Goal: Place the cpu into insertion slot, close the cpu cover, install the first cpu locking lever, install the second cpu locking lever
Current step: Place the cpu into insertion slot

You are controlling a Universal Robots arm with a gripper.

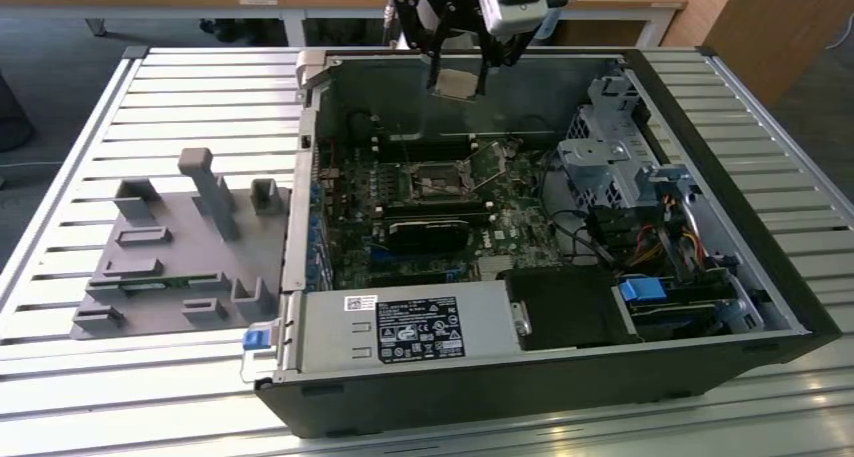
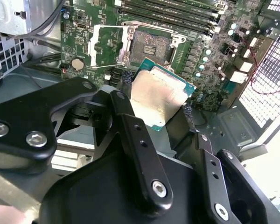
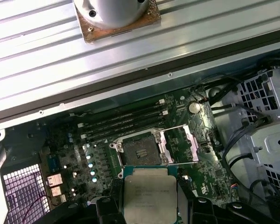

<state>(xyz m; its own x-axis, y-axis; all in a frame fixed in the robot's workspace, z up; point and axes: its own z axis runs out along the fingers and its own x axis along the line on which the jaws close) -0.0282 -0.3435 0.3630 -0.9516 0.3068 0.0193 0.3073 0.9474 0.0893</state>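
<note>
Cpu (image 1: 457, 82): flat square chip with a pale silvery face and a green edge, held in the air over the open computer case (image 1: 561, 382), above the rear part of the green board and clear of it; in the second wrist view (image 2: 157, 95) it tilts a little.
Claw (image 1: 462, 69): clenched on the chip, its black fingers (image 2: 130, 130) pressing two opposite edges; in the first wrist view the chip (image 3: 150, 196) sits between them.
Insertion slot (image 1: 438, 184): square silvery-rimmed socket with a dark centre, bare, on the board below the chip; seen in both wrist views (image 2: 150, 46) (image 3: 141, 150).
Cpu cover (image 3: 193, 145): silvery frame swung open, lying flat just beside the socket, on the side of the round coin battery (image 3: 194, 107); green board shows through its cut-out (image 2: 94, 46).
Memory slots (image 3: 126, 122): long dark strips along the socket's other side.
Desk (image 1: 200, 87): slatted metal top carrying the case.
Grey fixture (image 1: 174, 257): moulded holder on the slats, on the exterior view's left of the case.
</note>
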